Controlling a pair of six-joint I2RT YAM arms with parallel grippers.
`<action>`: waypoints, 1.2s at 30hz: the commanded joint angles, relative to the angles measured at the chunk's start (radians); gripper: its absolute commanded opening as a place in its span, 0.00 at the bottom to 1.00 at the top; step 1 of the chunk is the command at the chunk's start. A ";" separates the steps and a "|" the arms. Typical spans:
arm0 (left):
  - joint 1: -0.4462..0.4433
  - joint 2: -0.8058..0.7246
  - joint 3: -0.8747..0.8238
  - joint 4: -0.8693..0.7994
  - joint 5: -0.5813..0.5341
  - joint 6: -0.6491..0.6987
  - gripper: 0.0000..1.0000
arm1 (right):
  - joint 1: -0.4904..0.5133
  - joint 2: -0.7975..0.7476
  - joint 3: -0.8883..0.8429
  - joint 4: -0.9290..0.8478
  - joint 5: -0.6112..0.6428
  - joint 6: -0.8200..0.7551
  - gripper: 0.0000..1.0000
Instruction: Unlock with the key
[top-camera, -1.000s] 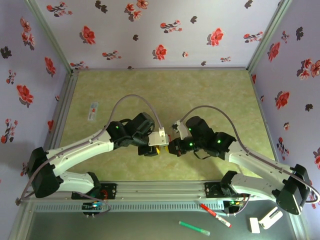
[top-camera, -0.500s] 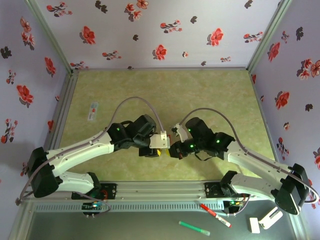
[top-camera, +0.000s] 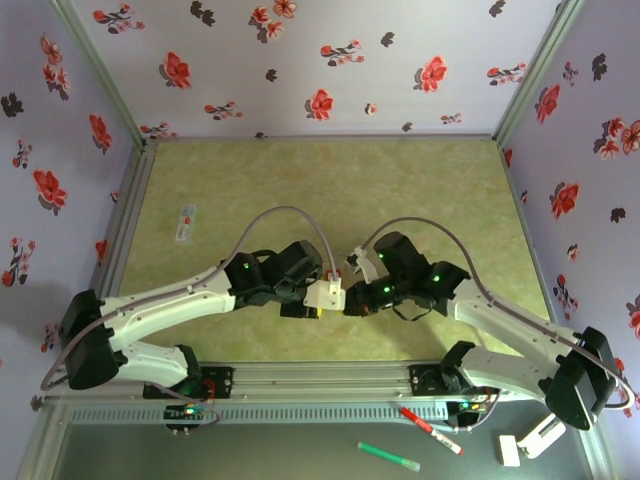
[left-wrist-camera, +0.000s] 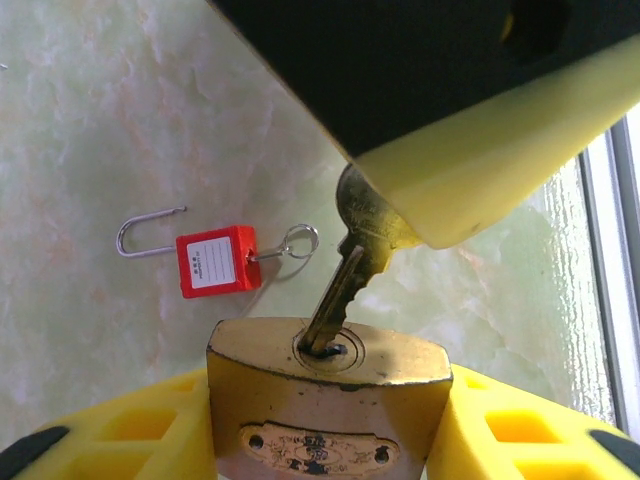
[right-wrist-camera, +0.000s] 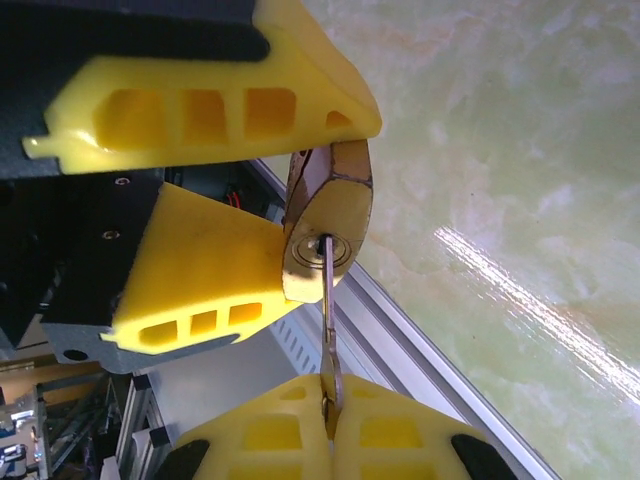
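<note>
A brass padlock (left-wrist-camera: 325, 400) is clamped between the yellow fingers of my left gripper (left-wrist-camera: 325, 432), keyhole face toward the camera. The key (left-wrist-camera: 352, 262), dull brass-coloured metal, has its blade tip in the keyhole and leans to the right. My right gripper (right-wrist-camera: 328, 420) is shut on the key's head (right-wrist-camera: 329, 385); the blade runs up into the padlock (right-wrist-camera: 330, 215). In the top view the left gripper (top-camera: 306, 306) and right gripper (top-camera: 352, 298) meet over the near middle of the table.
A red padlock (left-wrist-camera: 215, 262) with its shackle swung open and a ring on it lies on the green table beyond. The metal rail (top-camera: 320, 380) runs along the near edge. A red pen (top-camera: 430, 430), a green pen (top-camera: 388, 457) and a white part (top-camera: 525, 440) lie outside it.
Both grippers have drifted together slightly toward the near edge, still joined at the padlock and key. Neither grip has changed.
</note>
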 joint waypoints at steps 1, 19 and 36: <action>-0.078 0.017 0.071 0.078 0.119 0.057 0.00 | -0.028 0.018 0.008 0.124 0.095 0.048 0.00; -0.134 -0.020 0.068 0.150 0.090 0.046 0.00 | -0.051 0.050 -0.041 0.213 0.105 0.127 0.00; -0.224 -0.025 0.090 0.122 0.065 0.064 0.00 | -0.089 0.120 0.015 0.161 0.049 0.041 0.00</action>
